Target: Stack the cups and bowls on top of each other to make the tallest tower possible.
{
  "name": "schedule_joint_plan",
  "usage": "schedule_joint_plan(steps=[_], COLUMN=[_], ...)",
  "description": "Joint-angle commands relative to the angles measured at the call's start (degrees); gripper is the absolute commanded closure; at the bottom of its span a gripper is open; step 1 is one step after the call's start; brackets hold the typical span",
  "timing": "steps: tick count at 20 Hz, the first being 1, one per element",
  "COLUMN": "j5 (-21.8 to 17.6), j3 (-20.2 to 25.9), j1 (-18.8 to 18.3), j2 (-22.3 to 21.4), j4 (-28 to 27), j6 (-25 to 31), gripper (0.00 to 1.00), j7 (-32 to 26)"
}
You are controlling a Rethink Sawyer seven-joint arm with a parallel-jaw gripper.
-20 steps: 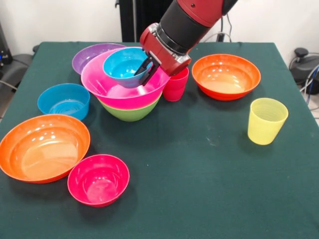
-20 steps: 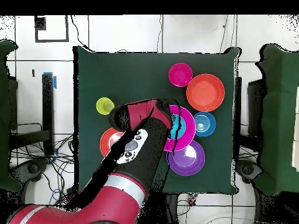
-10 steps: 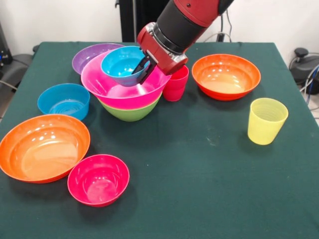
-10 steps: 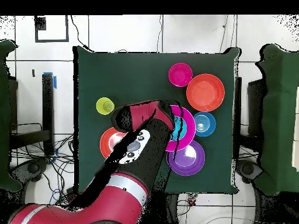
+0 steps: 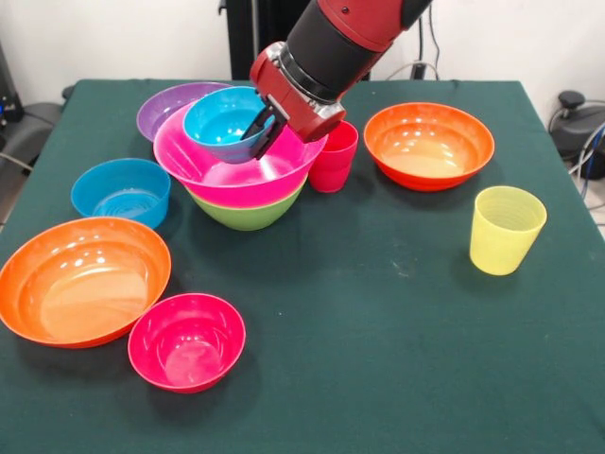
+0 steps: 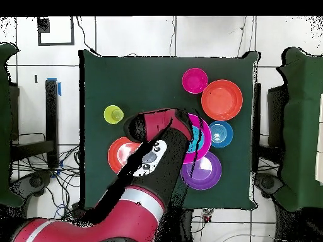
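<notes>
Change: carrying the held blue bowl [image 5: 224,120] further toward the purple bowl [image 5: 166,106] than a second ago; arm leaning more over the stack; everything else lying as before.
Gripper [image 5: 262,129]: pinching the blue bowl's rim, one finger inside, one outside; closing tightly on the thin wall.
Held bowl: hanging tilted over the far part of the pink bowl [image 5: 236,170], overlapping the purple bowl's rim in the front view; contact with the pink bowl impossible to judge.
Tower: pink bowl nesting in the green bowl [image 5: 248,214], sitting directly under the gripper.
Red cup [image 5: 333,161]: standing upright just beside the wrist, partly hiding behind it, touching or nearly touching the stack.
Orange bowl [image 5: 429,144]: resting well off to the wrist side of the gripper.
Yellow cup [image 5: 507,229]: standing upright, well apart from the gripper, nearer the camera than that orange bowl.
Second blue bowl [image 5: 121,191]: sitting on the table beyond the stack from the wrist.
Second orange bowl [image 5: 82,279] and red-pink bowl [image 5: 186,340]: lying near each other, rims almost touching, far from the gripper.
Front view only: showing fingers, grip, red cup, green bowl.
Overhead view only: arm [image 6: 142,170] covering the gripper, much of the stack and part of one orange bowl [image 6: 116,155]; yellow cup [image 6: 113,115] sitting just beside the arm's wrist; pink bowl [image 6: 203,135] peeking out as a crescent.
</notes>
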Motion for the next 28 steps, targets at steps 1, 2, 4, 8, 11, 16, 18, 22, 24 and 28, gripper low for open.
schedule_joint_plan(steps=[1, 2, 4, 8, 11, 16, 18, 22, 24, 28], j5=[-2.7, -2.7, -2.8, -3.0, -3.0, -2.8, -3.0, -2.9, -2.9, -2.8], j3=[6.3, 6.4, 6.3, 6.0, 6.0, 7.1, 7.1, 6.7, 6.8, 6.8], j1=[-1.3, -1.3, -1.2, -0.9, -0.9, -1.5, -1.5, -1.3, -1.4, -1.5], j2=[-0.1, 0.0, 0.0, 0.2, 0.0, -0.5, -0.5, -0.3, -0.2, -0.5], j4=[0.7, 0.8, 0.8, 1.1, 1.5, 1.9, 1.6, 0.2, -0.2, -0.7], j6=[-1.7, -1.8, -1.9, -2.4, -2.9, -3.1, -3.1, -0.8, -0.4, 0.7], gripper=[1.0, 1.0, 1.0, 1.0, 1.0, 0.0, 0.0, 0.0, 0.0, 0.0], j7=[-3.5, -3.5, -3.4, -2.9, -2.6, -3.8, -4.1, -4.7, -4.9, -5.4])
